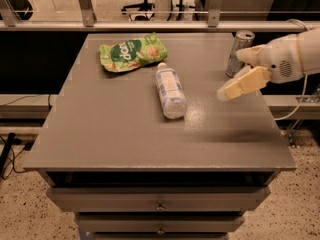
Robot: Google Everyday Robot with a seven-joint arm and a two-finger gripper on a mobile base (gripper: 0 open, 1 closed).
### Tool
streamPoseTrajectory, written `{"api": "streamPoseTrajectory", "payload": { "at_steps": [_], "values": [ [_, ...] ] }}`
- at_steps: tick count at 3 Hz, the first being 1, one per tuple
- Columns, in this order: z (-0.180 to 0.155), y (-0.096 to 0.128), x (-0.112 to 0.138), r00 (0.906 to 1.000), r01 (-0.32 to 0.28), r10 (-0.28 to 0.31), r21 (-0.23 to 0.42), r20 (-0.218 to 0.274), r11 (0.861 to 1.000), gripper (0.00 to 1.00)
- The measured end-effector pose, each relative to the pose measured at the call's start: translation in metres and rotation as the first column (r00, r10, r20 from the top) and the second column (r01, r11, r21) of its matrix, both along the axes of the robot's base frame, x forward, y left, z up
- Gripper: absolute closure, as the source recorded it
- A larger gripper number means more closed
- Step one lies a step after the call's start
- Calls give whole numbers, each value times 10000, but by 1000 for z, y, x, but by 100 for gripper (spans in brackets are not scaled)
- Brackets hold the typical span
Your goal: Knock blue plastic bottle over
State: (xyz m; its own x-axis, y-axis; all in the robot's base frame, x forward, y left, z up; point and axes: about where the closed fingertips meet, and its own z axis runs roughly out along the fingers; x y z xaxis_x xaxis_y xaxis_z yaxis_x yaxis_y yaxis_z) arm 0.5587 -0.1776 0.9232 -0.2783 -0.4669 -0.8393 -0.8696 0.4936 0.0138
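Observation:
The blue plastic bottle [169, 90] lies on its side near the middle of the grey table [120, 134], its white cap pointing to the back. It is clear with a pale blue-and-white label. My gripper [227, 92] is to the right of the bottle, well apart from it, raised above the table's right part. Its cream fingers [245, 82] point left and down and hold nothing.
A slim silver drink can [239, 52] stands upright at the back right, just behind my gripper. A green snack bag [132, 52] lies at the back left. A drawer unit [160, 204] sits under the table. A rail runs behind.

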Motion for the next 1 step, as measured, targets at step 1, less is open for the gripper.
{"api": "streamPoseTrajectory", "payload": {
  "at_steps": [1],
  "values": [
    [1,1,-6,9998,-189,189,-5,-62,9998,0]
  ]
}}
